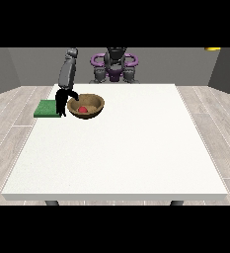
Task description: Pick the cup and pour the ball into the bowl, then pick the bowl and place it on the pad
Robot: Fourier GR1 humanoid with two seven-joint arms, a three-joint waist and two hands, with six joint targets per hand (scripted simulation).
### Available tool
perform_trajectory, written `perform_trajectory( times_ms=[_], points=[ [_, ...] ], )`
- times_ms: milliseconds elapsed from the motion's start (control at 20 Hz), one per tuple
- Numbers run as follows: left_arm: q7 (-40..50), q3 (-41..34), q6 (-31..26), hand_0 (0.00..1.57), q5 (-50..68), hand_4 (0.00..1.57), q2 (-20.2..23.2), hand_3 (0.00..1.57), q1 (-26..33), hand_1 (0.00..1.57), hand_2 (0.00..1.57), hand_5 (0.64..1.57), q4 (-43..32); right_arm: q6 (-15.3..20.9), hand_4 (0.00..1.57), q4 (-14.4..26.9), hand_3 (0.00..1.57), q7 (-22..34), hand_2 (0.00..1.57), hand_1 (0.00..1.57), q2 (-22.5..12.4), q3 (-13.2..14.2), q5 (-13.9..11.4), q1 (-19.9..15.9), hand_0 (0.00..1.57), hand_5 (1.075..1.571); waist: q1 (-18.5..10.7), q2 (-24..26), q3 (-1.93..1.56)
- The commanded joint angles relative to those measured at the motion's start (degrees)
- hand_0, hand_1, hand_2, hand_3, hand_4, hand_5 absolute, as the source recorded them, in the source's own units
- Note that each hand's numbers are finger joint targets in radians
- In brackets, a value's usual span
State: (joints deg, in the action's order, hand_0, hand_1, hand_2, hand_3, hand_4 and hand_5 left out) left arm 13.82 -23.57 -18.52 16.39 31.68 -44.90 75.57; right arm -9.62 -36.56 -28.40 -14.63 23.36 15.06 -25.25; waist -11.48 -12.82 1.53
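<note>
The bowl (86,105), brown and wooden-looking, sits on the white bench (116,153) towards its far corner at the view's left, with a red ball (82,108) lying inside it. Just beside the bowl, further left, a green pad (46,108) lies flat at the bench's edge. The hand at the view's left (63,102) hangs down between pad and bowl, a black finger arching onto the bowl's left rim; whether it pinches the rim I cannot tell.
</note>
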Motion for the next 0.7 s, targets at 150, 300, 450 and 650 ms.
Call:
perform_trajectory(
  times_ms=[150,300,450,650],
  points=[
    [-1.2,-2.0,-3.6,0.00,2.6,1.02,2.1,0.00,2.7,0.00,0.00,1.543,-1.9,4.7,0.50,2.0,0.00,3.4,0.00,0.00,3.1,0.3,0.7,-2.6,0.00,1.556,-1.4,-0.5,-1.50],
    [0.4,-1.8,-1.2,0.00,2.5,1.02,2.4,0.00,-0.5,0.00,0.00,1.533,1.3,10.0,0.62,5.3,0.45,6.5,1.57,1.48,1.1,0.8,-1.6,2.0,1.48,1.491,-2.5,-3.4,-1.57],
    [-0.1,-3.5,-3.1,0.00,4.4,1.03,4.3,0.00,-0.9,0.00,0.00,1.529,0.8,13.1,0.94,3.1,1.57,5.8,1.57,1.57,-2.1,0.6,-4.0,4.7,1.57,1.471,-3.4,-6.5,-1.48],
    [0.7,-3.6,-3.2,0.00,5.4,1.11,3.5,0.00,0.3,0.00,0.00,1.519,0.7,15.2,0.92,-0.3,1.41,10.0,1.57,1.57,-4.2,-0.4,-5.4,6.7,1.57,1.525,-3.3,-4.5,-1.42]
  ],
)
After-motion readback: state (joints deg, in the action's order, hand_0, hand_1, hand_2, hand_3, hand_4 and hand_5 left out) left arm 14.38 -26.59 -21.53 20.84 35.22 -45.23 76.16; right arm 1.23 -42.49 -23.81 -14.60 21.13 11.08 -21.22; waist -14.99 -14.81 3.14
